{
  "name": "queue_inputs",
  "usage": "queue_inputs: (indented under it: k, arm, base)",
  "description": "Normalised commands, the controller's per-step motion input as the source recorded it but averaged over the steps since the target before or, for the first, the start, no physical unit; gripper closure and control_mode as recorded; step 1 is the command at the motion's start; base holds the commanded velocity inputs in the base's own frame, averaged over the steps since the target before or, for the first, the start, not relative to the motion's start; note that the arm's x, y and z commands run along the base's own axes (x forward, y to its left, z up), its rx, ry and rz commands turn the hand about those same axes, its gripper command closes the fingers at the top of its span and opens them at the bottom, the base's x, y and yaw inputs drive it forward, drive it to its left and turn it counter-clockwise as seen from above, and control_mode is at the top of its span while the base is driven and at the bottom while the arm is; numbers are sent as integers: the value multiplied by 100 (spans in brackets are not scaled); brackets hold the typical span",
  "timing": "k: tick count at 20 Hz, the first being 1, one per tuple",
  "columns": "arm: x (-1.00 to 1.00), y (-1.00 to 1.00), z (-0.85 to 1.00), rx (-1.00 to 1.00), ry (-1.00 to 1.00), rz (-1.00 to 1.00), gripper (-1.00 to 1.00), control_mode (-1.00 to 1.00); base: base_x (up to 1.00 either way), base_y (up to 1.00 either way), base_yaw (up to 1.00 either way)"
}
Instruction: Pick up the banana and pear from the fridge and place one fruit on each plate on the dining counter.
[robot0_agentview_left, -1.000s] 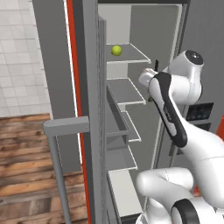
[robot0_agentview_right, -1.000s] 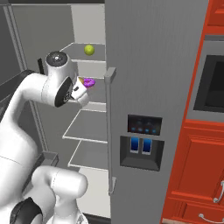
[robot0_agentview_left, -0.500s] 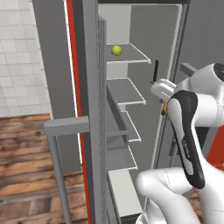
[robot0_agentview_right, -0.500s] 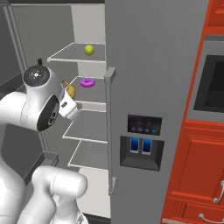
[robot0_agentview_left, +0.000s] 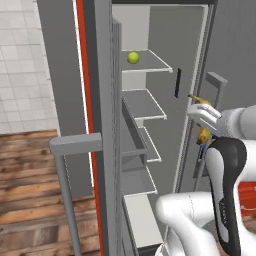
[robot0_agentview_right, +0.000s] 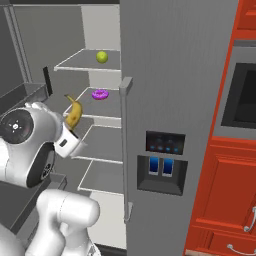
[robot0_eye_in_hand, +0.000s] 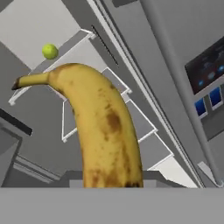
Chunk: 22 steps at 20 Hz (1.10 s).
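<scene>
End effector (robot0_agentview_right: 70, 134) clamped on banana (robot0_agentview_right: 74, 112), gripped around its middle so fruit stands up, stem at 11 o'clock in hand view. Held clear of fridge (robot0_agentview_right: 170, 75) shelves, likely for carry to plates. Pear (robot0_agentview_right: 102, 57) on top shelf, 12 o'clock from purple doughnut (robot0_agentview_right: 100, 94) one shelf below. Dispenser panel (robot0_agentview_right: 165, 160) on closed door: no readable writing or brand.

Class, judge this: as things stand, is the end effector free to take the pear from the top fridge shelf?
Probably not yet. The end effector is shut on the banana. The pear lies alone on the open top shelf, so the banana must go first.
</scene>
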Motion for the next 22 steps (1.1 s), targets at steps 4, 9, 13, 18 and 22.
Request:
queue_inputs:
  k: [4, 9, 13, 18, 22]
  arm:
    - [-89, -14, 7, 0, -36, -18, 100, -100]
    - [-26, -5, 8, 0, -11, -11, 100, 100]
    - [0, 0, 0, 0, 0, 0, 100, 100]
    - [0, 0, 0, 0, 0, 0, 100, 100]
    - [0, 0, 0, 0, 0, 0, 100, 100]
  base:
    - [0, 0, 0]
    - [-34, -10, -25]
    - [-46, -22, -62]
    - [-31, -17, -77]
    - [-16, -18, -82]
